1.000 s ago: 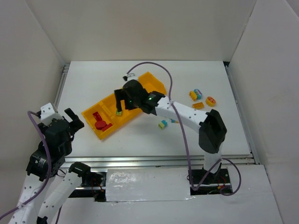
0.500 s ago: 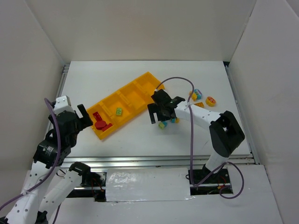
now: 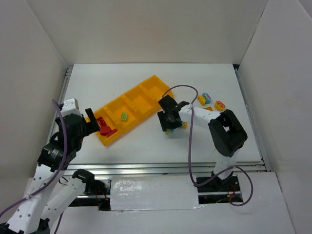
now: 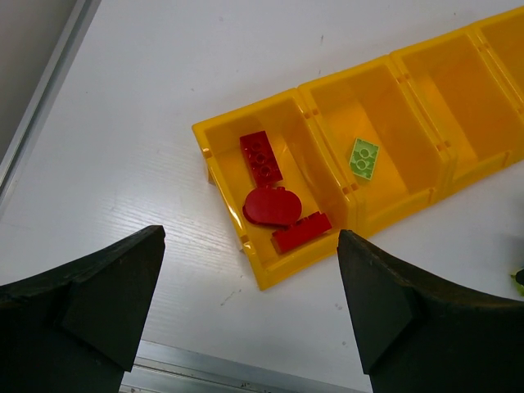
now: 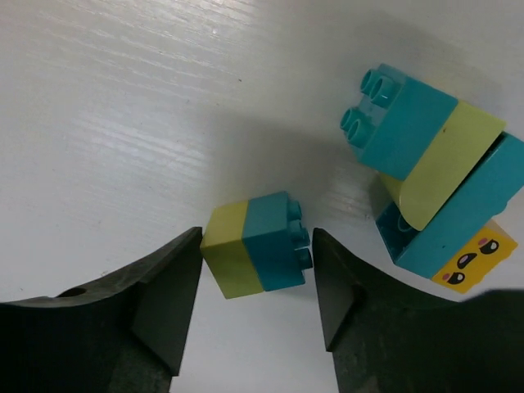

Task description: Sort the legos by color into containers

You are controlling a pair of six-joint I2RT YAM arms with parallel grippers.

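Observation:
The orange-yellow tray of containers [image 3: 147, 86] lies slanted on the table. Its near-left compartment [image 4: 278, 274] holds three red legos [image 4: 272, 205]. The compartment beside it holds one yellow-green lego [image 4: 363, 157]. My right gripper [image 5: 257, 246] is down on the table right of the tray, closing on a yellow-green and teal brick [image 5: 246, 246] that lies on its side. One finger touches its green end and the other is at its studs. My left gripper [image 4: 250, 237] hangs open over the table, short of the tray's red end, holding nothing.
A teal and yellow-green stack [image 5: 426, 155] with an orange-yellow face brick [image 5: 475, 258] lies just right of the brick between the right jaws. More mixed legos [image 3: 204, 98] and an orange-red one [image 3: 220, 105] sit further right. The table's metal edge rail [image 4: 164, 372] is near the left gripper.
The right arm left the tray, where a yellow-green lego now lies, came down over the two-colour brick and narrowed its jaws onto it. The left arm moved closer to the tray's red end.

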